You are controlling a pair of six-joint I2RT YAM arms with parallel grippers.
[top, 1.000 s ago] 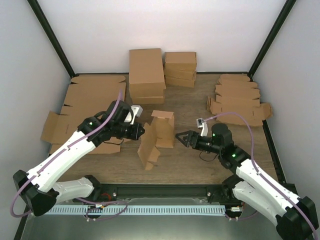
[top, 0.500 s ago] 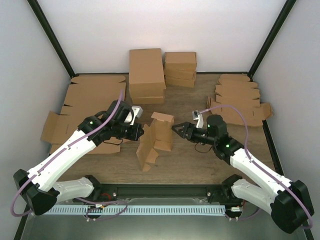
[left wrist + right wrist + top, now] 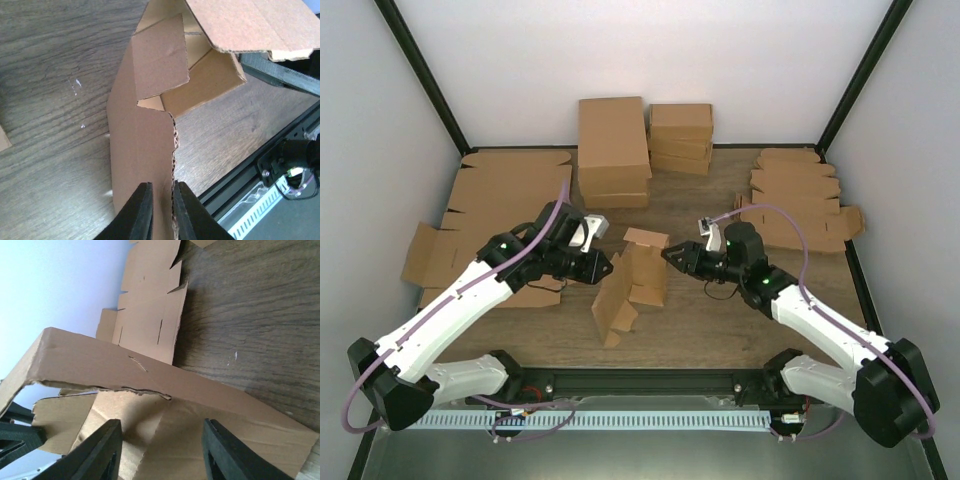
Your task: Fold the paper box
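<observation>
At the centre of the wooden table (image 3: 720, 330) stands the small brown cardboard die-cut paper box (image 3: 630, 285), half-erected. The left gripper (image 3: 603, 268), at its 9 o'clock, has its fingers slightly open astride a wall edge. The right gripper (image 3: 672, 256), at 2 o'clock, has its fingers spread astride a panel. This looks like mid-fold; next the right should clamp and press that panel inward.

My top camera looks down from high up on the near side of the paper box (image 3: 630, 285), taking it in from afar. My wrist cameras sit close at its left and right, facing it. All three share that box.
</observation>
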